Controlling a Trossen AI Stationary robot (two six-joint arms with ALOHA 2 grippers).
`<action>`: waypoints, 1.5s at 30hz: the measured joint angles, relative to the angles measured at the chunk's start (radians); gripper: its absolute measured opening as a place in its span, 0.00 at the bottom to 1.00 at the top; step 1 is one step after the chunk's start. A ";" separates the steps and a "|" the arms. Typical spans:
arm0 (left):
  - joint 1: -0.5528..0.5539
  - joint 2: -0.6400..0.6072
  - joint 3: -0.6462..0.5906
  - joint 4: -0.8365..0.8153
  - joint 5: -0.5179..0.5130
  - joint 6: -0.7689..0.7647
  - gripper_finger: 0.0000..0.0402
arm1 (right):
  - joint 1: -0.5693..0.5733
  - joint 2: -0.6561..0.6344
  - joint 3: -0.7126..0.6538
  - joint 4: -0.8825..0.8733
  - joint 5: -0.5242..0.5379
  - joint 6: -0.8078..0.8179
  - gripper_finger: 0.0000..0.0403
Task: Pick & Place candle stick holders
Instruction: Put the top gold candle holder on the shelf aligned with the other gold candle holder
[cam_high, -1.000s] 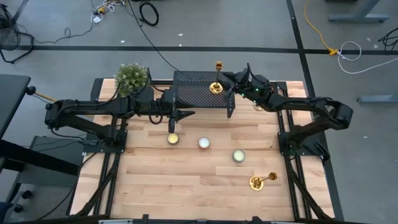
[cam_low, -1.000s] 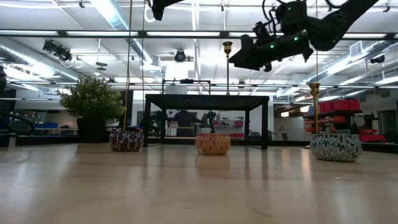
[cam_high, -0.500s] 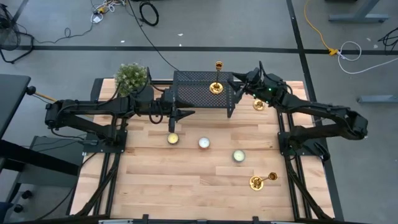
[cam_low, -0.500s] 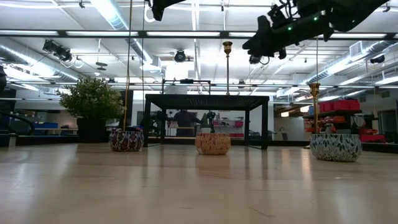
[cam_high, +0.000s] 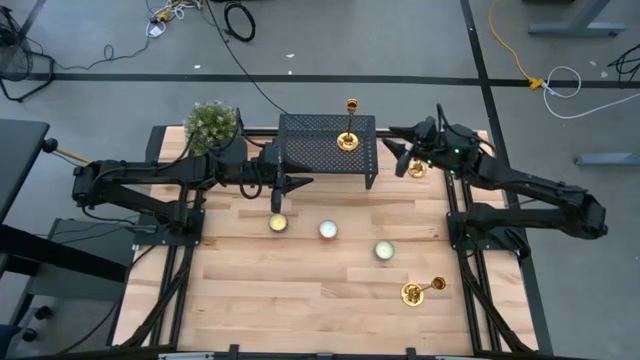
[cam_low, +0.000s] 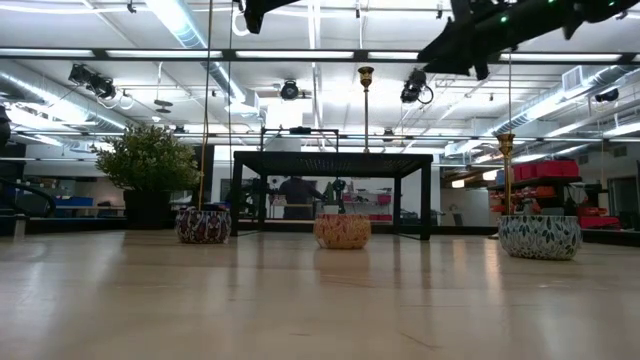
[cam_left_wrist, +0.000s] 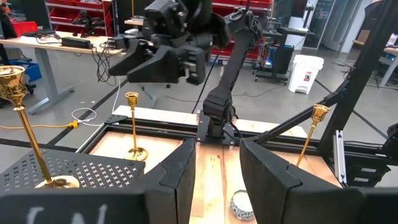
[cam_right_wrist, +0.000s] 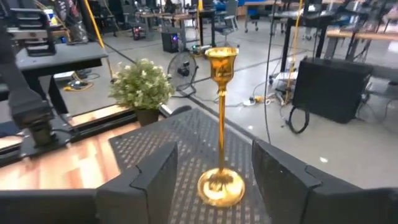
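One candle stick holder (cam_high: 348, 138) is seen standing upright on the black mesh stand (cam_high: 310, 145) at the far side of the table (cam_high: 300, 290). A second holder (cam_high: 416, 168) stands on the table just to the right of the stand, and a third holder (cam_high: 420, 291) is placed near the table's front right corner. The right gripper (cam_high: 400, 150) is held in the air beside the stand's right end, above the second holder, with its fingers spread apart and nothing between them. The left gripper (cam_high: 290, 184) is positioned at the stand's front edge, its fingers likewise parted and empty. Three small candle bowls (cam_high: 328, 230) are lined up across the table's middle, and a potted plant (cam_high: 212, 123) is set at the far left corner.
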 joint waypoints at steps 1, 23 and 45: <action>0.000 0.000 0.000 0.000 0.000 0.000 0.32 | 0.006 -0.016 0.000 -0.022 0.004 0.014 0.52; 0.000 0.000 0.000 0.000 -0.035 0.002 0.32 | 0.087 -0.194 0.000 -0.450 0.060 0.168 0.52; 0.000 0.000 0.000 0.000 -0.037 -0.002 0.32 | 0.087 -0.194 0.000 -0.879 0.334 0.369 0.52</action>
